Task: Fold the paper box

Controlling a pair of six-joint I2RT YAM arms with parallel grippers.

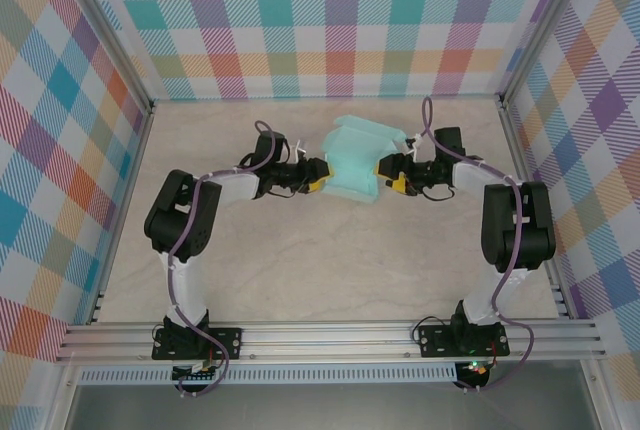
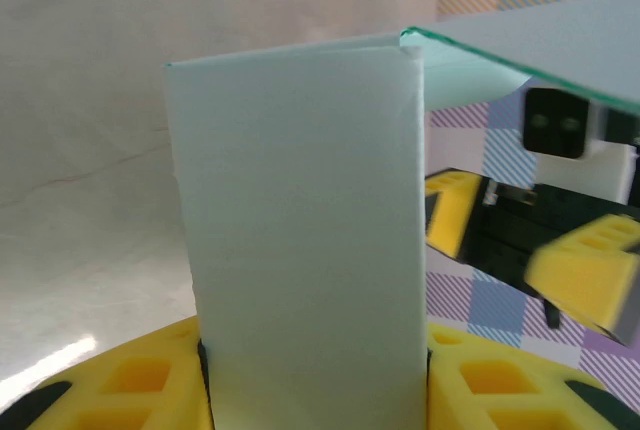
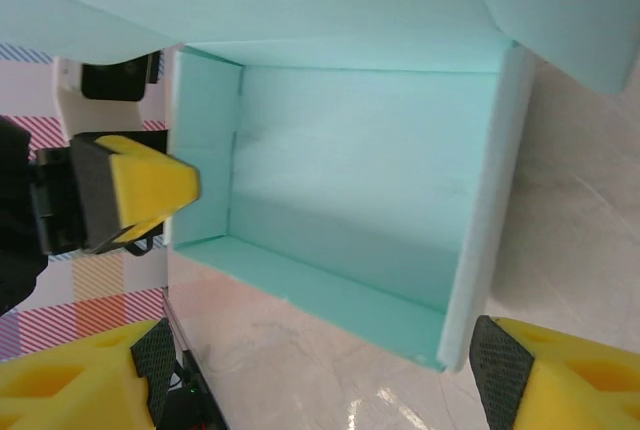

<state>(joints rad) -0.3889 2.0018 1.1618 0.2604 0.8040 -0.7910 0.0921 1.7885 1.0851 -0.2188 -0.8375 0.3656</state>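
The paper box (image 1: 358, 158) is pale aqua card, partly folded, with raised walls and loose flaps, at the table's middle between both arms. My left gripper (image 1: 322, 178) is at its left end. In the left wrist view an upright wall of the box (image 2: 300, 220) fills the gap between the yellow fingers (image 2: 130, 385), and the left gripper (image 2: 315, 390) is shut on it. My right gripper (image 1: 386, 172) is at the box's right end. The right gripper (image 3: 325, 370) stands open and wide, with the box's hollow inside (image 3: 350, 170) just ahead of its pads (image 3: 498, 358).
Low metal rails (image 1: 330, 335) edge the beige table (image 1: 330, 260), with plaid walls (image 1: 330, 20) around it. The right gripper's yellow fingers (image 2: 570, 260) sit close behind the box in the left wrist view; a left finger (image 3: 135, 190) shows opposite.
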